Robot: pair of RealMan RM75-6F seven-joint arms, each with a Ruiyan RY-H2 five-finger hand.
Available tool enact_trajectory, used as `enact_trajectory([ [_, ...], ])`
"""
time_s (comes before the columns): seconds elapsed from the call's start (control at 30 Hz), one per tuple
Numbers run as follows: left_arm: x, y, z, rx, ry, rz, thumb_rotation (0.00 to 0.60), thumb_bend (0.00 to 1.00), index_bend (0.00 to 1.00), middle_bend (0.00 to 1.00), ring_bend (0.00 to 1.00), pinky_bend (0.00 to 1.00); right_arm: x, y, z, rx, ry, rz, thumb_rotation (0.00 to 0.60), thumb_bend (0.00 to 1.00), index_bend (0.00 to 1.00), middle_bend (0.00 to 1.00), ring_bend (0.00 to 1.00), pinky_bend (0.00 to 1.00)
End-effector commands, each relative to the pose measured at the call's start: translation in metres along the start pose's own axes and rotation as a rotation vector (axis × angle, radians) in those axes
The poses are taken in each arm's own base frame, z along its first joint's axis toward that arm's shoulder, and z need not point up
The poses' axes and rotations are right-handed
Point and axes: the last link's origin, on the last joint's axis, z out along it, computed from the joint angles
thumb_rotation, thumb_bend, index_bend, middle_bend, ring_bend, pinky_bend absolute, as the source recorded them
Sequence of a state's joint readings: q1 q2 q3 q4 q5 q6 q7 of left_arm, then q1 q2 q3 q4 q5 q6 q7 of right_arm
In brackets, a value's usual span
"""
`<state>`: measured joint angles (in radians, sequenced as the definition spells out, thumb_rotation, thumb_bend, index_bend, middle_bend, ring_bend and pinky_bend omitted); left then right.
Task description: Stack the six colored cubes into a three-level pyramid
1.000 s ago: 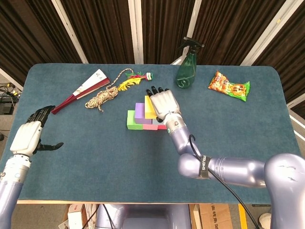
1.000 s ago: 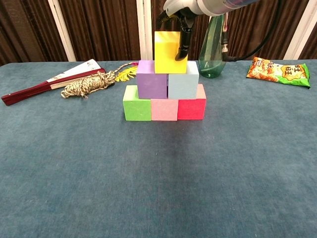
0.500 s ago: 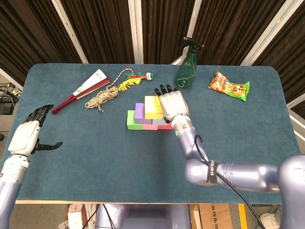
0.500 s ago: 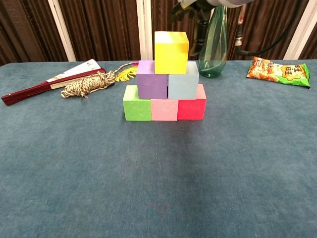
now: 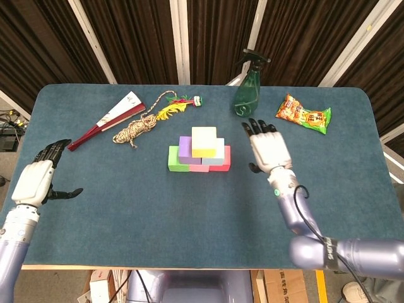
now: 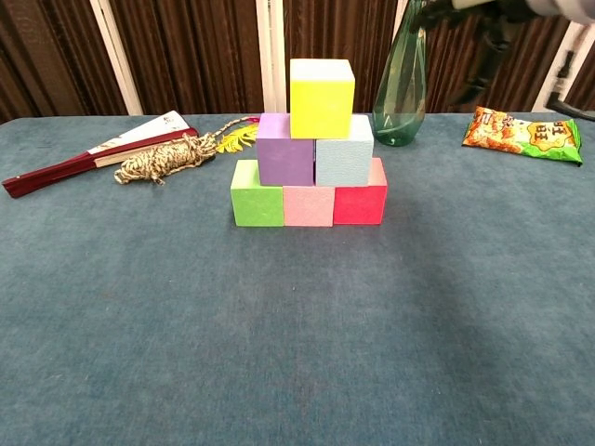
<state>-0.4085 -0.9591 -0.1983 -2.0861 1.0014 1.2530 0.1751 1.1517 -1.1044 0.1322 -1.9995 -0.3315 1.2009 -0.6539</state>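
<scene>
A three-level pyramid of cubes stands mid-table. Its bottom row is a green cube (image 6: 257,193), a pink cube (image 6: 309,205) and a red cube (image 6: 360,203). On them sit a purple cube (image 6: 285,149) and a light blue cube (image 6: 344,159), with a yellow cube (image 6: 322,85) (image 5: 204,141) on top. My right hand (image 5: 269,149) hovers open to the right of the stack, holding nothing; its fingers, thumb and part of the palm show at the chest view's top right. My left hand (image 5: 39,178) hangs open at the table's left edge, far from the cubes.
A green spray bottle (image 5: 247,93) stands behind the stack to the right, close to my right hand. A snack bag (image 5: 303,114) lies at back right. A folded fan (image 5: 107,120), a coil of rope (image 5: 136,129) and a feather toy (image 5: 177,105) lie at back left.
My right hand let go of the yellow cube on top of the stack and drew away to the right. The left hand stayed put.
</scene>
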Motion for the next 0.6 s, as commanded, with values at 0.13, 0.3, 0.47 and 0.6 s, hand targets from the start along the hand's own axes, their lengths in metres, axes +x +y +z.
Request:
enact_trajectory([
  [0.13,-0.004,0.0,0.001,0.004,-0.004,0.011,0.6,0.17,0.0,0.03,0.05,0.08,-0.036,0.052,-0.036,-0.05,0.026,0.02,0.6,0.29,0.0,0.0,0.0,0.11],
  [0.3,-0.01,-0.001,0.003,0.007,-0.007,0.025,0.6,0.17,0.0,0.03,0.05,0.08,-0.056,0.085,-0.057,-0.087,0.061,0.011,0.6,0.29,0.0,0.0,0.0,0.1],
  [0.47,-0.015,0.004,0.007,0.006,-0.015,0.024,0.6,0.17,0.0,0.03,0.05,0.09,-0.062,0.11,-0.07,-0.115,0.114,0.044,0.6,0.29,0.0,0.0,0.0,0.09],
  [0.6,-0.018,0.013,0.015,-0.01,-0.028,0.048,0.6,0.17,0.0,0.03,0.05,0.09,-0.068,0.121,-0.074,-0.12,0.127,0.086,0.6,0.29,0.0,0.0,0.0,0.09],
])
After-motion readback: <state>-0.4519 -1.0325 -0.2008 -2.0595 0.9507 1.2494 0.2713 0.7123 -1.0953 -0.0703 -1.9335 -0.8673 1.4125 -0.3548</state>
